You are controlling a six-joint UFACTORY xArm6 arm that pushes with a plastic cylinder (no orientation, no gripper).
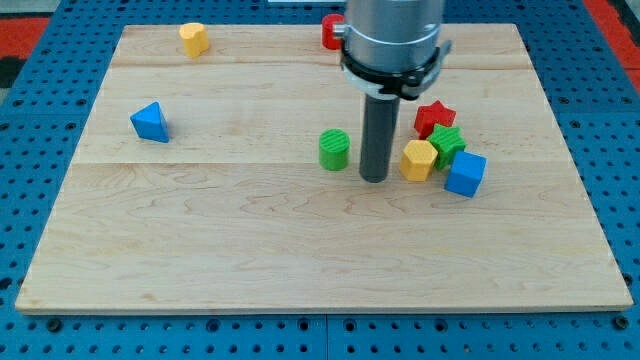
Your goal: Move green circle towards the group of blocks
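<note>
A pale wooden bench (200,240) is seen lying on a blue perforated base (40,60). No container is shown on it; the blocks rest directly on the wood.

The green circle (334,149), a short upright cylinder, is placed a little to the view's right of the bench's middle. The dark rod is set just beside it on the view's right, and my tip (374,179) is lowered to the bench surface between the green circle and the group of blocks. A narrow gap appears between the rod and the green circle, though contact cannot be ruled out with certainty. No jaws are carried by the tool: it is a plain rod under a grey cylindrical housing (392,40), so nothing is gripped and nothing is open or closed.

The group is gathered to the view's right of the rod. A yellow hexagonal block (418,159) is found just beside the rod, a green star (447,142) is touching it behind, a red star (435,116) sits above those toward the view's top, and a blue cube (466,173) lies at the group's lower right.

Well apart, a blue triangle (150,121) is seen at the view's left, a yellow block (194,38) near the top left edge, and a red block (331,30), partly hidden by the housing, at the top edge.
</note>
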